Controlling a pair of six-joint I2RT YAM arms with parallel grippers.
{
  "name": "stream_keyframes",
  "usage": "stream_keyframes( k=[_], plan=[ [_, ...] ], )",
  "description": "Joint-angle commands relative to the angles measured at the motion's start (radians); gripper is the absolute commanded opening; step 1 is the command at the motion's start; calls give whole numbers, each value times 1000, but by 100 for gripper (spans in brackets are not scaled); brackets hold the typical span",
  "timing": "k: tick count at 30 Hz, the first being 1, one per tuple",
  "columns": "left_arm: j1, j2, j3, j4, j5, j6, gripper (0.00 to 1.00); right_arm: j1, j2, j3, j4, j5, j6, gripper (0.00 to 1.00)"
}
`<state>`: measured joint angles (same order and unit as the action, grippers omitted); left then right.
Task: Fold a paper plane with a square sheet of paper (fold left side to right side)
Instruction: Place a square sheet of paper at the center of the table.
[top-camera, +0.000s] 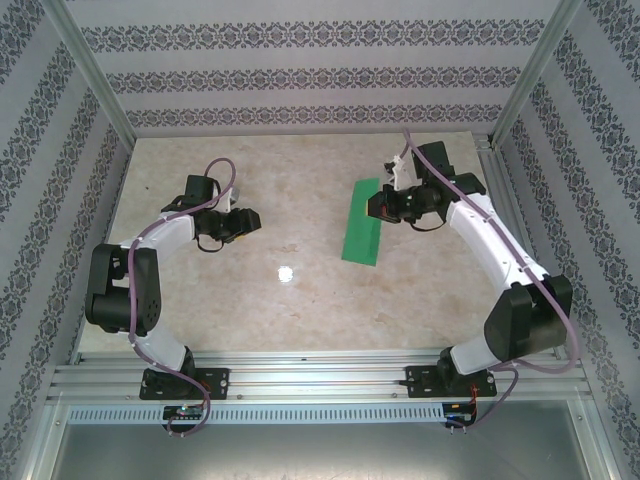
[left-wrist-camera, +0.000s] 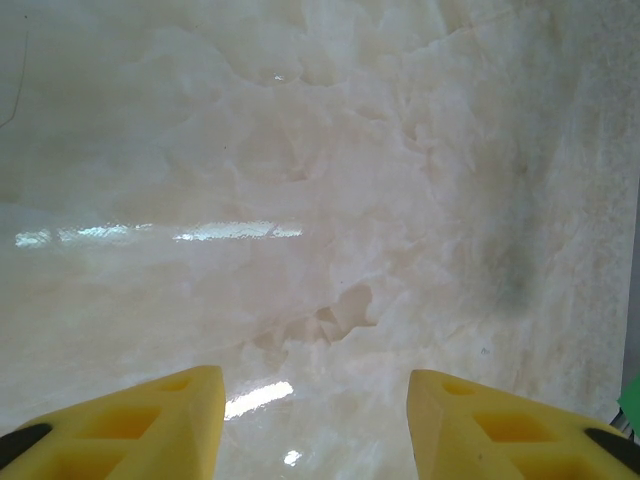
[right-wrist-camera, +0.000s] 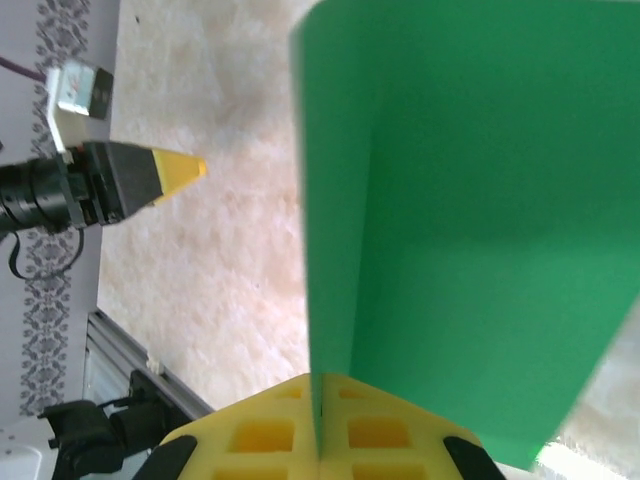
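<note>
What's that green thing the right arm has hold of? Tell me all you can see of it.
The square sheet of paper is thin, plain, bright green and matte. From above it shows as a narrow slanted strip, apparently doubled over, right of centre on the pale marble-look table. The right gripper is shut on one edge, at the strip's upper right side. Nothing else touches it.

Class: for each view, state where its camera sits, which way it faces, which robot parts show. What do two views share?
Top external: above and behind, looking down at the table; left arm and right arm show.
Left wrist: on the left arm, facing the table; open left gripper at bottom.
Right wrist: on the right arm, facing the green paper; right gripper shut on it.
Shared: top and right wrist show the paper.
</note>
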<state>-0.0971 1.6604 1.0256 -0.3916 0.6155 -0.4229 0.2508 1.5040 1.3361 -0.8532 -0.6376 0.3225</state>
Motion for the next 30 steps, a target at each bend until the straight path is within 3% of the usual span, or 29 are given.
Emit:
stream_keyframes(
  k=[1, 9, 16, 18, 22, 25, 27, 30],
  plan=[
    [12, -17, 13, -20, 14, 23, 52, 30, 92, -1, -23, -37, -34, 0],
    [13, -22, 2, -35, 18, 35, 51, 182, 389, 154, 38, -86, -71, 0],
    [13, -27, -10, -32, 18, 35, 51, 193, 508, 218, 66, -109, -67, 0],
    [13, -25, -8, -30, 22, 35, 51, 189, 523, 221, 51, -99, -76, 7],
    [7, -26, -9, -26, 41, 35, 51, 170, 461, 197, 50, -31, -75, 39],
    [-15, -31, -3, -17, 64, 32, 51, 131, 353, 176, 26, 64, -69, 55],
    [-38, -33, 4, -5, 74, 20, 50, 107, 277, 158, 0, 131, -70, 60],
    [-90, -26, 6, 54, 119, -28, 47, 92, 170, 93, 8, 140, -58, 59]
  ],
)
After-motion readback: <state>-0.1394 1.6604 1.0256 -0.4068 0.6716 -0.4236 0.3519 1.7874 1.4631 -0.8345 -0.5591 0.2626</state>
